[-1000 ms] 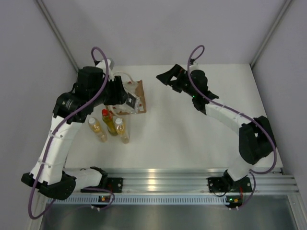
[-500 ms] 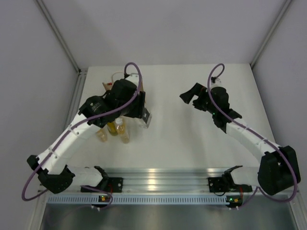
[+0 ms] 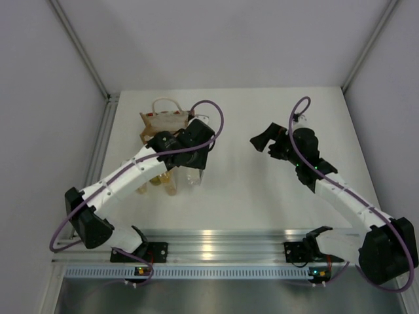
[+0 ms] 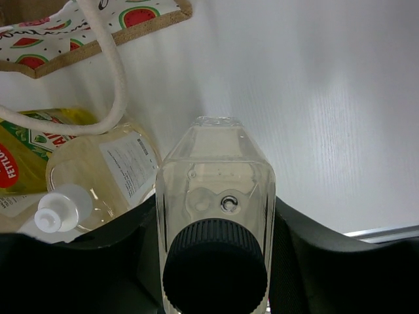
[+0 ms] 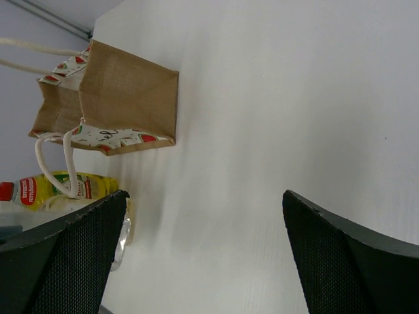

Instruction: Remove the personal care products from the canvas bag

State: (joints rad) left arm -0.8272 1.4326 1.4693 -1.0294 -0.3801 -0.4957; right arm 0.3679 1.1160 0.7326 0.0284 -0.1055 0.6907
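Observation:
My left gripper [image 3: 194, 157] is shut on the clear bottle with the dark cap [image 3: 194, 175] and holds it upright, low over the table, just right of the other bottles. In the left wrist view the clear bottle [image 4: 216, 196] fills the gap between my jaws. An amber bottle with a white cap [image 4: 98, 173] and the yellow-green bottle [image 4: 26, 154] stand to its left. The canvas bag [image 3: 163, 121] stands behind them, one rope handle up and the other flopped down over the front. My right gripper [image 3: 265, 139] is open and empty, well right of the bag [image 5: 114, 98].
The other bottles [image 3: 167, 183] are partly hidden under my left arm. One rope handle [image 4: 119, 85] hangs down over the amber bottle. White walls close the table at the back and both sides, and an aluminium rail [image 3: 216, 245] runs along the near edge.
My left gripper has carried the clear bottle out of the bag, toward the near side and right, and lowered it beside the other bottles. My right gripper has drawn back to the right.

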